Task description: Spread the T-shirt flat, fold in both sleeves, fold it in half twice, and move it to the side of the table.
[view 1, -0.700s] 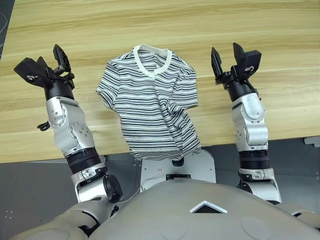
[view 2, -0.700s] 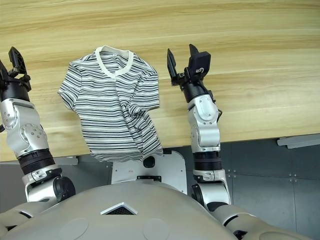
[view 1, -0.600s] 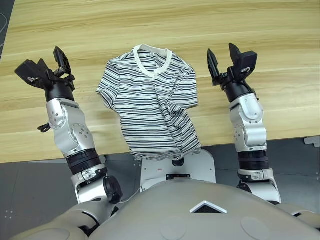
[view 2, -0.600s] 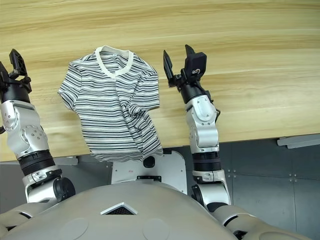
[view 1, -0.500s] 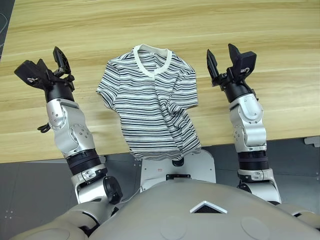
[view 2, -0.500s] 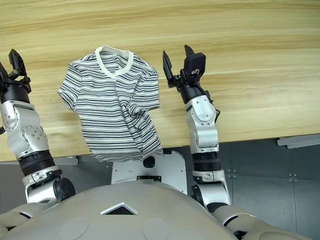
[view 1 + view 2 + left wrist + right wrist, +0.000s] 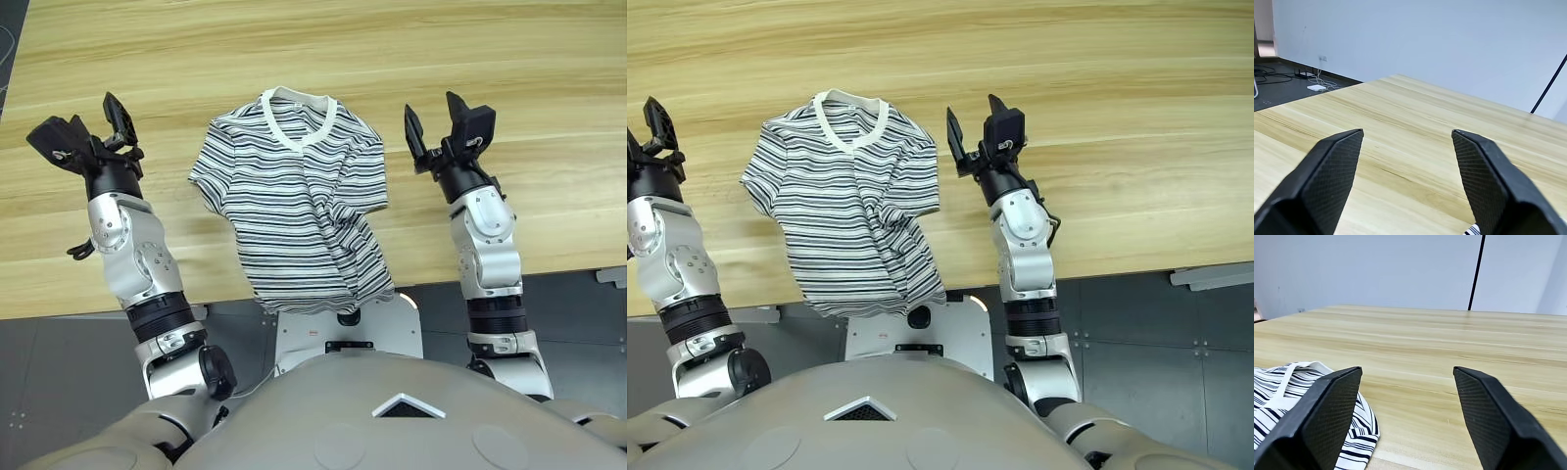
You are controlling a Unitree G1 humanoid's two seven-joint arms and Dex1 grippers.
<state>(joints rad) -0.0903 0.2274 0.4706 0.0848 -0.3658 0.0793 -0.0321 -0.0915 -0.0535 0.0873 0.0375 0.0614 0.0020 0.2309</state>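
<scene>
In the head views, the left arm is bent up at the left side of the table [image 7: 411, 39]. The left gripper [image 7: 83, 125] is held up over the wood with its two fingers spread wide, and it holds nothing. The right arm is bent up the same way on the other side. The right gripper [image 7: 432, 119] hangs just beside the shirt's sleeve, wide open and empty, and it does not touch the cloth. The T-shirt [image 7: 294, 206] lies between the two arms with its white collar away from the robot. Its lower part is crumpled and hangs a little over the near table edge. In the left wrist view, the two black fingers [image 7: 1332, 176] stand far apart with bare wood between them. In the right wrist view, the fingers [image 7: 1327, 416] are far apart too, and the striped shirt lies on the wood beside one finger, not between them.
</scene>
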